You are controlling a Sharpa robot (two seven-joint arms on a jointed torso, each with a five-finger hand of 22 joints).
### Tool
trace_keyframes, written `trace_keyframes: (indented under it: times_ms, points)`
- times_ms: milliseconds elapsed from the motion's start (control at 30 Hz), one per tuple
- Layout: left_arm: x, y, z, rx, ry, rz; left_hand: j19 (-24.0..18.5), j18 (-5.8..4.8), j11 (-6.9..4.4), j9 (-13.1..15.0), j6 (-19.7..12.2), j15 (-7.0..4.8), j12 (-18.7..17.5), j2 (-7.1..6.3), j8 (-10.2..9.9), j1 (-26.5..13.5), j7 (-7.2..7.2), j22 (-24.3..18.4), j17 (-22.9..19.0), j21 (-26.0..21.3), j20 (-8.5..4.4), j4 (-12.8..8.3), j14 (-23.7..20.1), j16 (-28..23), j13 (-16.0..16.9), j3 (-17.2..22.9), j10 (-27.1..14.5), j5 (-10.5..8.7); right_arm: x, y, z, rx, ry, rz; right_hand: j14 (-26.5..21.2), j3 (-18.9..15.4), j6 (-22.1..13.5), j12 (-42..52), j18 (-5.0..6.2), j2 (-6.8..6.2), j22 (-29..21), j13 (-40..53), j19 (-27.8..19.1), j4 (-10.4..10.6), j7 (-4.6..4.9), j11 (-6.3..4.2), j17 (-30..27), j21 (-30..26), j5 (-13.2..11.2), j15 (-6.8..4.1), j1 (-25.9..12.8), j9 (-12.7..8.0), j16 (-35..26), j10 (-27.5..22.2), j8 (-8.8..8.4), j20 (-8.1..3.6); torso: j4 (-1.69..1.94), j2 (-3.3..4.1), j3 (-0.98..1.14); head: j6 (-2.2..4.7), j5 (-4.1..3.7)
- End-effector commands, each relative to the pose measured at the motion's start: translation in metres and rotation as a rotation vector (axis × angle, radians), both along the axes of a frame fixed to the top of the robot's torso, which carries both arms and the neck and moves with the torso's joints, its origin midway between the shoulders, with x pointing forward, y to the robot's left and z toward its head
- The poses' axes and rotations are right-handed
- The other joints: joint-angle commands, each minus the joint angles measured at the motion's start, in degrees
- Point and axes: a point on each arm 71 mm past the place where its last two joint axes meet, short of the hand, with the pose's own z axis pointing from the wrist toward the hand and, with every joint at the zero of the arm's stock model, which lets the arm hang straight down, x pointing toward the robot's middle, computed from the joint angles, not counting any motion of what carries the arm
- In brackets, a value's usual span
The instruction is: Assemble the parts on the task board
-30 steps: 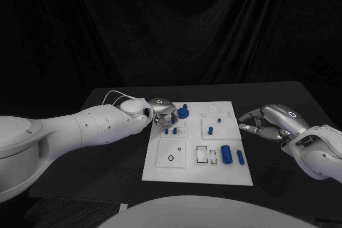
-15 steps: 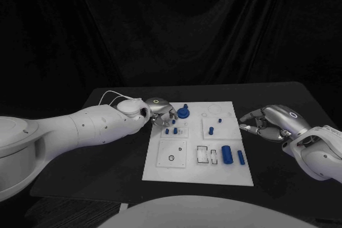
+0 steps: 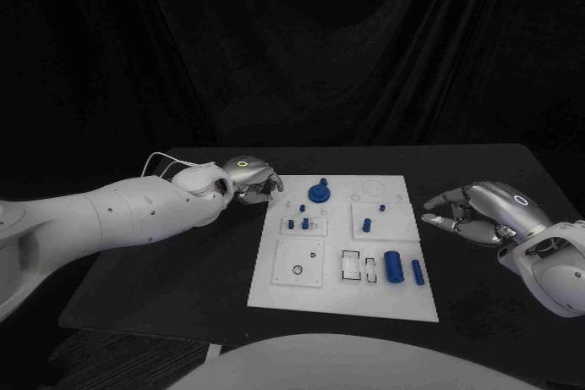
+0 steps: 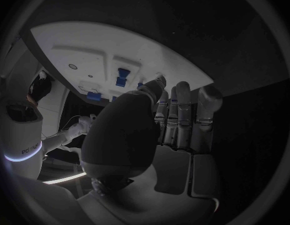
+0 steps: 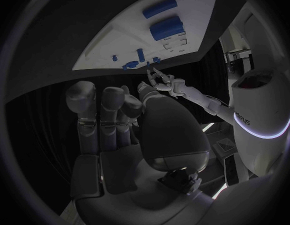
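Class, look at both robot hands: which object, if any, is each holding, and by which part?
Nothing is held. The left robot hand sits off the task board's far left corner, and the right robot hand hovers beside its right edge; both are empty.

Bare black worktop (image 3: 183, 280) runs wide at lower left and along the far edge behind the task board (image 3: 347, 284). The left robot hand (image 3: 251, 180) hangs just off the board's upper left corner, the right robot hand (image 3: 478, 211) beside its right edge — both flanks blocked. Upright blue parts (image 3: 320, 190) crowd the board's upper half.
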Motion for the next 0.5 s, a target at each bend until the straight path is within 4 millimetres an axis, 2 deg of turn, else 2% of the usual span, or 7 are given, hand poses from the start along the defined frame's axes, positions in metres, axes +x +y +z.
trace_keyframes:
  times_ms: [33, 100, 200, 233, 300, 333, 500]
  points:
    - [-0.002, 0.010, 0.025, -0.239, -0.044, 0.061, -10.43, 1.90, 0.08, -0.21, 0.72, 1.00, 0.51, 0.03, 0.14, -0.34, 1.32, -0.20, -1.31, -12.90, 0.52, 1.29, -4.39, -3.43, 0.36, 0.21, -0.91, 2.79, 0.008, 0.000, 0.019, 0.018, -0.068, -0.018, 0.53, 0.14, 0.51, -2.41, 0.74, -0.39, 5.51, -1.59, -0.38, -0.07, 0.16, 0.16, -0.67, -1.63, -0.28, 0.23, 0.59, 0.00, -0.75, -1.58, -0.05, 0.26, -0.09, -0.05, -0.01, 0.00, 0.13]
    - [-0.005, 0.017, 0.033, -0.331, -0.022, 0.076, -16.59, 1.07, 2.65, -0.56, 0.57, 2.84, 0.15, 0.66, -0.26, -0.94, 2.11, -0.79, -2.61, -16.76, 1.03, 2.05, -11.08, -7.82, 0.36, 0.68, -3.82, 4.92, 0.013, 0.001, 0.028, 0.021, -0.091, -0.019, 0.39, 0.21, 0.53, -4.16, 0.80, -0.54, 5.39, -2.77, -0.54, -0.11, 0.21, 0.24, -1.05, -2.23, -0.31, 0.29, 0.87, -0.02, -1.16, -2.67, -0.09, 0.30, -0.08, -0.08, -0.01, 0.00, -0.01]
    - [-0.012, 0.025, 0.044, -0.496, 0.043, 0.083, -27.71, -0.19, 3.05, -0.95, 0.42, 4.53, 0.81, 2.16, -0.68, -2.66, 4.44, -3.39, -6.50, -25.02, 1.40, 3.86, -20.60, -16.70, 0.64, -0.70, -9.08, 7.72, 0.023, 0.005, 0.043, 0.018, -0.115, -0.024, 0.14, 0.45, 0.20, -12.69, 0.92, -1.46, 5.12, -8.48, -0.86, -0.26, 0.55, 0.56, -1.87, -3.52, -0.87, 0.54, 2.04, -0.19, -1.97, -8.34, -0.40, 0.51, -0.13, -0.09, -0.02, 0.00, -0.15]
    - [-0.014, 0.027, 0.047, -0.546, 0.063, 0.081, -30.73, -0.59, 3.83, -1.21, -0.48, 5.05, 0.47, 3.33, -1.14, -3.60, 4.29, -4.77, -8.50, -27.94, 1.58, 5.01, -23.90, -20.28, 0.21, -1.53, -12.02, 10.67, 0.026, 0.007, 0.047, 0.014, -0.116, -0.026, -0.01, 0.50, 0.04, -16.21, 1.03, -1.66, 4.92, -10.90, -1.06, -0.18, 0.65, 0.61, -2.29, -4.43, -1.04, 0.60, 2.24, -0.25, -2.44, -10.56, -0.48, 0.57, -0.14, -0.06, -0.01, 0.00, -0.15]
    - [-0.018, 0.028, 0.052, -0.657, 0.107, 0.067, -33.21, -1.05, 4.65, -1.41, -1.26, 5.82, 0.27, 4.55, -1.33, -3.23, 4.43, -6.33, -10.44, -30.71, 1.90, 5.13, -26.02, -23.19, -0.48, -2.10, -14.47, 11.84, 0.032, 0.009, 0.053, 0.000, -0.108, -0.036, -0.84, 0.75, -0.89, -21.12, 1.47, -2.24, 4.15, -14.12, -1.94, -0.07, 1.01, 0.80, -3.98, -8.05, -1.41, 0.82, 2.99, -0.51, -4.37, -14.64, -0.69, 0.78, -0.12, -0.03, 0.00, 0.00, -0.21]
    - [-0.020, 0.027, 0.054, -0.701, 0.124, 0.058, -36.10, -1.30, 5.38, -1.91, -2.43, 6.26, -0.49, 5.50, -1.44, -3.03, 4.09, -8.82, -12.90, -34.29, 2.08, 5.78, -28.61, -26.84, -1.85, -2.80, -17.40, 14.74, 0.035, 0.010, 0.055, -0.008, -0.102, -0.040, -1.07, 0.88, -1.21, -21.62, 1.58, -2.38, 3.96, -14.37, -2.15, -0.13, 1.09, 0.81, -4.41, -8.87, -1.44, 0.86, 3.33, -0.59, -4.87, -15.40, -0.73, 0.82, -0.11, 0.01, -0.02, 0.00, -0.28]
    - [-0.032, 0.019, 0.063, -0.914, 0.218, 0.015, -39.50, 0.80, 2.31, -5.70, -7.28, 3.55, -2.52, 6.97, -1.45, -5.92, 3.38, -18.30, -21.45, -43.94, 1.79, 9.09, -35.47, -40.74, -8.10, -9.94, -24.56, 18.17, 0.045, 0.015, 0.063, -0.051, -0.056, -0.061, -2.68, 3.18, -5.88, -26.27, 2.16, -4.06, 2.79, -17.80, -3.56, -1.52, 1.19, 1.32, -6.90, -14.26, 2.06, 1.31, 7.76, -1.70, -7.70, -20.83, -0.86, 1.25, 0.10, 0.35, -0.38, 0.00, -0.51]
